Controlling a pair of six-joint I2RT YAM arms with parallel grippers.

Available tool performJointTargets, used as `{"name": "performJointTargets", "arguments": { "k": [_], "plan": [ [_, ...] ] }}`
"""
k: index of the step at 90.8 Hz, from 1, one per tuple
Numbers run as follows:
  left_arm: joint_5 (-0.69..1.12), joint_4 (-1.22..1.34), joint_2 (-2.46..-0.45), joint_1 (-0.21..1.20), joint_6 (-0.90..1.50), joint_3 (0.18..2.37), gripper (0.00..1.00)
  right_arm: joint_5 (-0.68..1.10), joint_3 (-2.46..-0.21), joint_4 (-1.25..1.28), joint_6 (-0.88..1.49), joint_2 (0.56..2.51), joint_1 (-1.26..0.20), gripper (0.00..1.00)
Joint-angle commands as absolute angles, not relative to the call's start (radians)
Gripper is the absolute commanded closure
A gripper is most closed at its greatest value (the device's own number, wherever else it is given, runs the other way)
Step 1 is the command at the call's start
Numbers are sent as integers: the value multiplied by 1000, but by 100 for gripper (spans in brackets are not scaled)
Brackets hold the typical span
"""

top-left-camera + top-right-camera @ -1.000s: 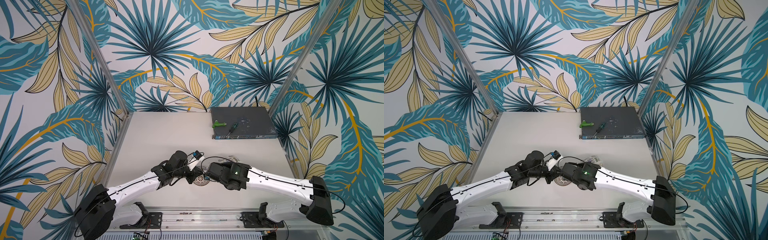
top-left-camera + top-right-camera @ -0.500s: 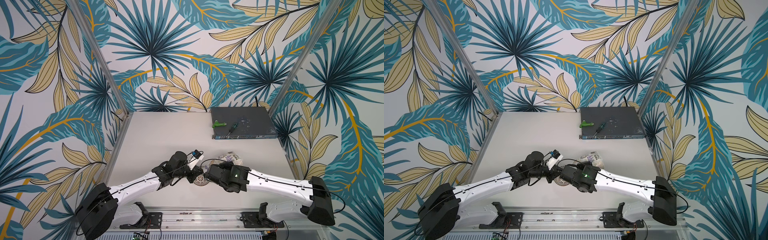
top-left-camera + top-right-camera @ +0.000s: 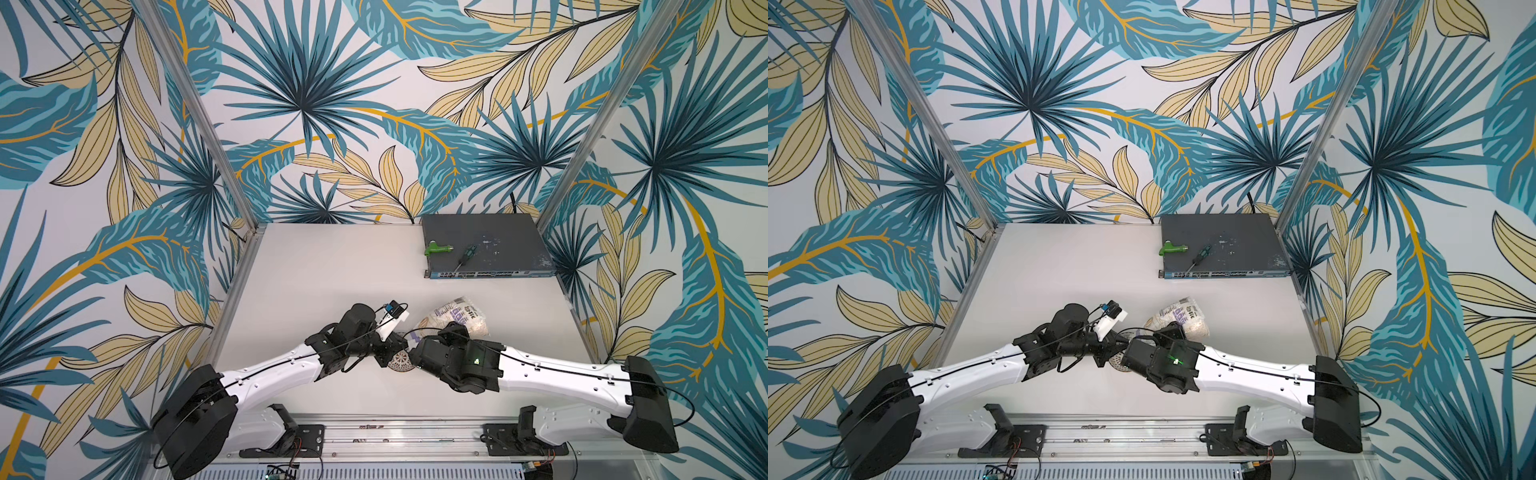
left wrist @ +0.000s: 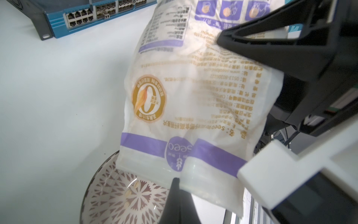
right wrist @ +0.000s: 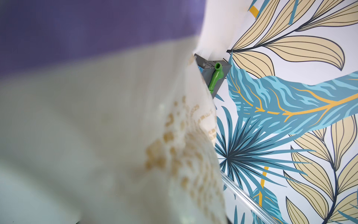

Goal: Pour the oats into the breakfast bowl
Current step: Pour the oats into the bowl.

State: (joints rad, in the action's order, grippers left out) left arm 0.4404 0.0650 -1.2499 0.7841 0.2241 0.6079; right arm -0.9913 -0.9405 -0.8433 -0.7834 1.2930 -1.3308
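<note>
- Over the last second the bag (image 3: 456,316) has swung out from under my right wrist. It was almost hidden in both top views then; now its fat end sticks out toward the back of the table (image 3: 332,270), label up.
- My right gripper (image 3: 417,344) holds the bag partway along, jaws narrowed onto the plastic. The bag covers more than half of the right wrist view, so my fingers don't show there.
- My left gripper (image 3: 392,348) is closed tight. In the left wrist view its tip meets the bag's open lip, which it seems to pinch.
- That lip hangs over the rim of the bowl (image 4: 108,195), which has stayed put on the table between my two wrists.
- Only a few oats (image 4: 128,192) lie in the bowl. I judge most are in the bag's far end, so the pour has barely begun and that end needs lifting higher.
</note>
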Motion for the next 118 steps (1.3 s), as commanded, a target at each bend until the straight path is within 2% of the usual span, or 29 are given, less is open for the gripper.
{"name": "performJointTargets", "arguments": {
  "k": [1,70,118],
  "plan": [
    [436,52,-1243,786,245,585,100,-1226,-929,-825,-815,1271,-1335,100],
    [407,58,-1217,788,293,537,100,-1261,-946,-816,-834,1314,-1398,100],
    [396,85,-1268,788,305,544,100,-1260,-986,-829,-836,1354,-1424,100]
  ]
}}
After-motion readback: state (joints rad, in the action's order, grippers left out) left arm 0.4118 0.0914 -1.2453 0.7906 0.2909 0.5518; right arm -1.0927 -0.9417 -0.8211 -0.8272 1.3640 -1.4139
